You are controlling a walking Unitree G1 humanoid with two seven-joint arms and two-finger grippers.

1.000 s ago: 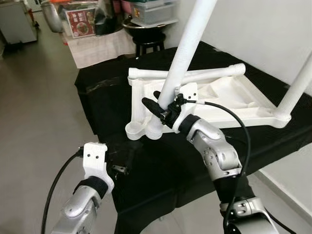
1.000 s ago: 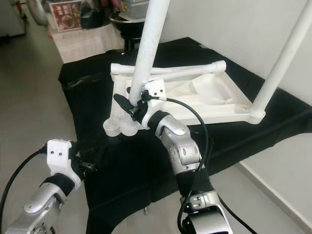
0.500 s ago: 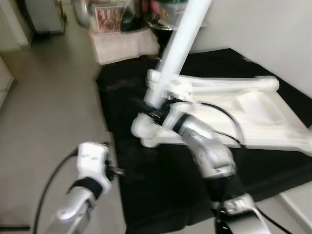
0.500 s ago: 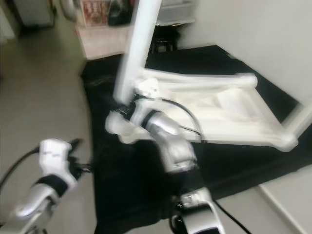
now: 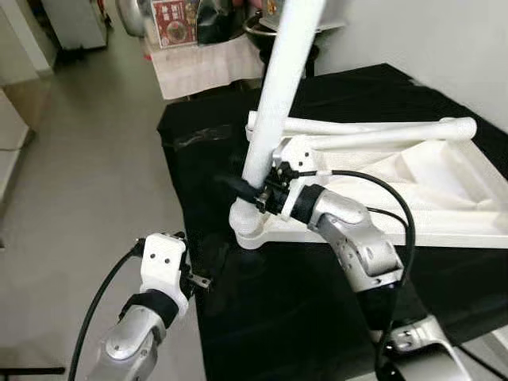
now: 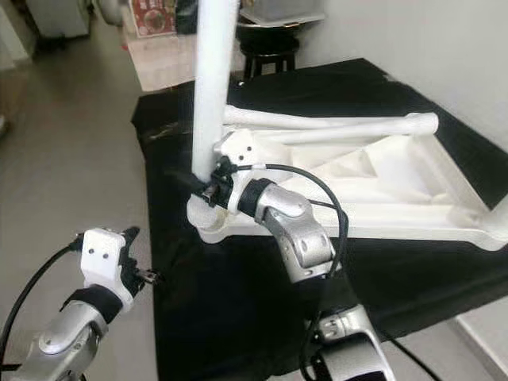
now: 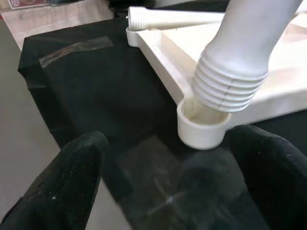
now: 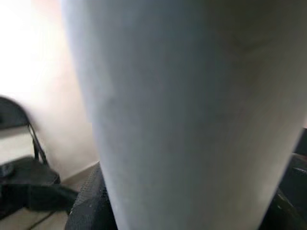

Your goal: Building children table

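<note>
Right gripper [image 5: 255, 193] is clamped on the white table leg [image 5: 274, 103] just above its threaded end. A second ago the leg's ribbed tip sat beside the round corner socket [image 5: 252, 230] of the upturned tabletop [image 5: 413, 198]; now it stands over the socket, near upright, leaning slightly toward 1 o'clock. My read: alignment is still going on, and seating and twisting come next. The camera also shifted, so part of the change is head motion. The left wrist view adds what the eye views hide: the threaded end [image 7: 229, 86] hangs just above the socket cup [image 7: 200, 128], tilted, not yet seated. Left gripper [image 7: 168, 187] idles low at 7 o'clock off the black-draped table edge [image 5: 190, 238], fingers spread, holding nothing. A second leg [image 5: 373, 131] lies across the tabletop's far side.
</note>
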